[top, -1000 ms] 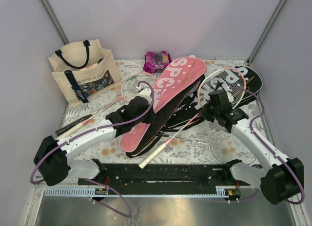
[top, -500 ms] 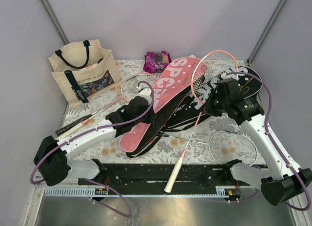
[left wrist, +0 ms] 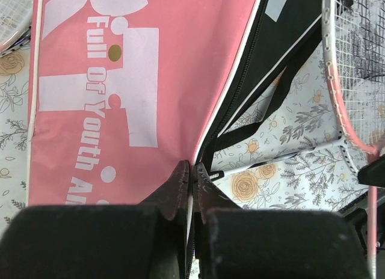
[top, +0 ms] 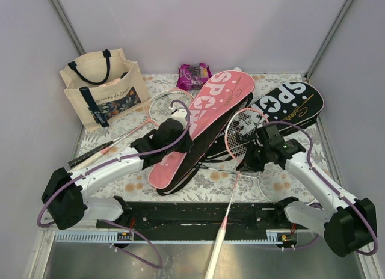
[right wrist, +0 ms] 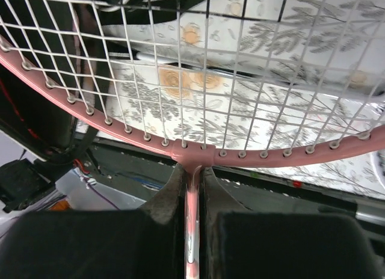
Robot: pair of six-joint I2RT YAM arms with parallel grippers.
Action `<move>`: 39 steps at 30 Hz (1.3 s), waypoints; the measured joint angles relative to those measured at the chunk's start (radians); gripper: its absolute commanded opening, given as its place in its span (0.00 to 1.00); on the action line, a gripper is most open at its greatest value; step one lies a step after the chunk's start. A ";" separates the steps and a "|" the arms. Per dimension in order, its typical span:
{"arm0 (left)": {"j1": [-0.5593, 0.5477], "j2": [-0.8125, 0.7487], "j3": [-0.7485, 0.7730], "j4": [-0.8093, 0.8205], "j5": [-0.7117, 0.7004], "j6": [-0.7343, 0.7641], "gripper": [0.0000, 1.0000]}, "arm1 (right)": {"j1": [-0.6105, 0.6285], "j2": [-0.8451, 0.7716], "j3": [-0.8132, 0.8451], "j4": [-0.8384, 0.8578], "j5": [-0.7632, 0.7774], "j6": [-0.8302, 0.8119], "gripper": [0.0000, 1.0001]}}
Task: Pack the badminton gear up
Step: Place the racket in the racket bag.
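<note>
1. Two racket-shaped covers: the pink cover (top: 207, 113) lies mid-worktop (top: 138, 184), and the black cover (top: 292, 101) lies just right of it.
2. One canvas tote (top: 102, 89) stands well left of the pink cover.
3. Three racket heads show.
   - The pink-framed racket (top: 243, 130) is just right of the pink cover, its throat pinched by the right hand (right wrist: 192, 171).
   - A second racket (top: 163, 106) lies just left.
   - The white racket (left wrist: 340, 148) lies to the right, partly hidden.
4. One snack packet (top: 194, 76) sits behind the pink cover.
5. The left hand (left wrist: 192, 171) is pressed together on the pink cover's edge.

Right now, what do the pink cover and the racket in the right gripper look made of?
Pink cover: looks like matte woven fabric, printed white lettering and a zip edge. Pink racket: glossy frame, probably painted metal or composite; white strings look synthetic.
</note>
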 measured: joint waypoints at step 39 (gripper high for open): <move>0.004 -0.035 -0.034 0.043 0.177 0.035 0.00 | 0.182 0.330 0.031 0.496 0.014 0.190 0.00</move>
